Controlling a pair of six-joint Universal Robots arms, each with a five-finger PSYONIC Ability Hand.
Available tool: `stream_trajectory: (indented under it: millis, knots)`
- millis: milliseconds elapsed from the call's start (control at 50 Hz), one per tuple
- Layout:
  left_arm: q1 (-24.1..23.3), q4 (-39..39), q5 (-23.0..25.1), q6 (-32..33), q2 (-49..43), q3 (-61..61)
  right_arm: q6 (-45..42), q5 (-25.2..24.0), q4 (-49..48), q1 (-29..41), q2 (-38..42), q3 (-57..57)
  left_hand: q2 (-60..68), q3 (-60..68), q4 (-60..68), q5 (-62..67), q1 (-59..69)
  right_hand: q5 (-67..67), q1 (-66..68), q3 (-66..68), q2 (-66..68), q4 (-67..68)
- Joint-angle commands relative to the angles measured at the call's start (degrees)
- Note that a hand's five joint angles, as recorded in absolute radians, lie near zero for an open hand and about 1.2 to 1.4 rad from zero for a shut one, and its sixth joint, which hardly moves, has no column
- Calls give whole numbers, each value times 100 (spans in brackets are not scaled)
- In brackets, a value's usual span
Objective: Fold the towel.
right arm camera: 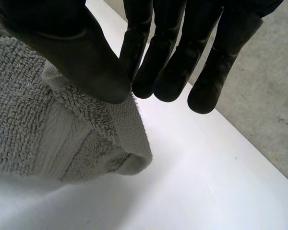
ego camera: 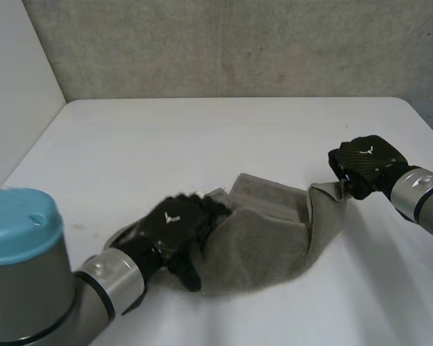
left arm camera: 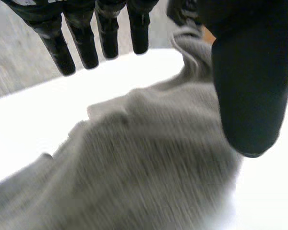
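1. The towel has its left end hidden beneath the left hand in the head view. It is smeared in the left wrist view, but the larger folds there can still be made out.
2. Towel: grey terry with a flat woven band, rumpled and partly doubled over. It lies on the near half of the white table, between the hands.
3. Its right corner is raised off the table and pinched between the thumb and fingers of the right hand.
4. The left hand sits over the towel's left end with fingers straight and spread, gripping nothing.
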Motion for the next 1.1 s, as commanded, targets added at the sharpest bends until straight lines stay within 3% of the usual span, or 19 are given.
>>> stream_trajectory:
  millis: [20,100,200,360,540,620,760,820,860,880,900,1040,1100]
  knots:
    - [576,32,8,1,549,155,35,27,-59,-30,-56,4,-408,-405,-419,-402,-439,354,271,327,375,332]
    - [1087,23,-1,1,445,418,44,18,-86,-21,-56,39,-274,-271,-285,-268,-306,354,271,327,375,332]
    - [1184,-3,-10,176,-221,787,44,18,-121,14,-56,109,79,82,68,85,48,354,271,327,375,332]
    - [1114,-21,-1,967,-1285,1393,44,9,-200,32,-39,215,499,503,488,505,468,354,271,327,375,332]
    - [886,-443,-19,1100,-2131,2124,-17,-8,-297,40,-4,312,1358,1362,1347,1364,1327,354,271,327,375,332]
    - [877,-706,-229,1196,-2587,2536,-17,-26,-297,40,5,312,1476,1479,1465,1482,1445,354,271,327,375,332]
    - [868,-768,-441,1909,-3063,2906,-35,-35,-297,40,14,285,1611,1614,1600,1616,1579,354,271,327,375,332]
    - [780,-768,-476,2067,-3186,3020,-44,-26,-297,49,14,259,2704,2707,2693,2710,2672,354,271,327,375,332]
    - [666,-777,-484,2067,-3238,3134,-53,-26,-297,119,40,198,5045,5048,5034,5051,5014,354,271,327,375,332]
    - [666,-777,-484,2067,-3238,3135,-53,-26,-297,120,40,197,5059,5062,5048,5065,5027,354,271,327,375,332]
    - [640,-794,-493,2058,-3230,3161,-53,-9,-306,163,49,171,6241,6245,6230,6247,6210,354,271,327,375,332]
    - [543,-768,-493,2093,-3080,3372,-35,27,-332,278,242,-260,6487,6490,6476,6492,6455,354,271,327,375,332]
    - [543,-750,-660,2084,-3036,3829,61,114,-708,593,453,-1021,6487,6490,6476,6492,6455,354,271,327,375,332]
